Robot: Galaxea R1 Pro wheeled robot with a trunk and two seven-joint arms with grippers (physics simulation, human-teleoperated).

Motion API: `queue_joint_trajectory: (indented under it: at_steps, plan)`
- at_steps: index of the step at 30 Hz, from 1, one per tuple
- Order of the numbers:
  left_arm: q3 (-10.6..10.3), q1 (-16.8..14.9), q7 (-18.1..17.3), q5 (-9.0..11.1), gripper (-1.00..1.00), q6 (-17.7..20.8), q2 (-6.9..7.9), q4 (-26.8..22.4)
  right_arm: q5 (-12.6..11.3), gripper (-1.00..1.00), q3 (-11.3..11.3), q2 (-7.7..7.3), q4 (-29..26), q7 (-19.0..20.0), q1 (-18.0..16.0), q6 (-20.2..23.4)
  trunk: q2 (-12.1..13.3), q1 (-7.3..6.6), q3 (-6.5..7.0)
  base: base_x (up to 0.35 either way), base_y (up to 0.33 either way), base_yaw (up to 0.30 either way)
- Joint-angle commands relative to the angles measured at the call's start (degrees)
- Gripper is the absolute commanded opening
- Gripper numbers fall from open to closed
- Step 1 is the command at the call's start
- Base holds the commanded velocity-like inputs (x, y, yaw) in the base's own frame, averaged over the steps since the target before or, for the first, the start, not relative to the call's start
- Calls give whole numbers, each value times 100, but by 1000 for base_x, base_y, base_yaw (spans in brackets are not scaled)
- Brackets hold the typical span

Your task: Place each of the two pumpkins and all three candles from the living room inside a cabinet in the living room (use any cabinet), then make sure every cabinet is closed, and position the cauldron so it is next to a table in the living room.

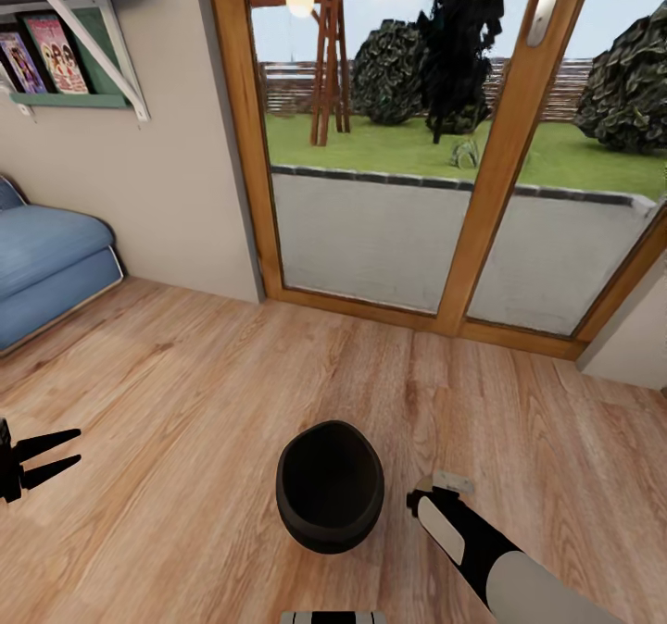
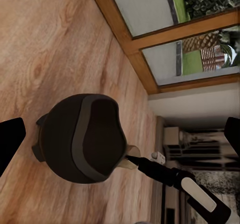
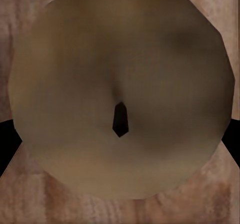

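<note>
A candle (image 3: 120,92) is seen from straight above, very close. Its round top is dull beige-brown, faceted at the rim, dimpling toward the middle, where a small dark wick stands. Wooden floor (image 3: 30,204) shows in the corners around it. The dark fingertips (image 3: 7,144) of the right gripper lie at opposite sides of the candle, at its edge; whether they touch it cannot be told.

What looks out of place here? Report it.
The cauldron sits upright on the wood floor near the glass door, with the right gripper holding a candle by its rim. Both belong elsewhere.
</note>
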Motion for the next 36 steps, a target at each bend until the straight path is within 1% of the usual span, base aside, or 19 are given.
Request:
queue_joint_trajectory:
  at_steps: [1,9,15,19,36]
  plan:
    - [1,-2,-10,4,100,30,2,1,-25,-100,28,-5,-8,-38,-3,33,0,-3,18,0,0,0]
    - [-33,-2,-14,-5,100,30,1,-57,-25,-100,20,-5,-8,-40,-3,40,10,-24,195,-4,0,-22]
    - [-34,-2,-12,-5,100,30,4,-60,-26,-100,20,-11,-8,-39,-3,48,18,-39,328,-213,0,-225]
    - [-34,-2,-16,-5,100,30,3,-60,-32,-100,20,-11,-8,-38,-3,51,24,-50,417,-65,0,-196]
    - [-34,-2,-14,-5,100,30,-4,-69,-25,-100,20,-5,-8,-38,-3,44,47,-94,793,-2,0,-8]
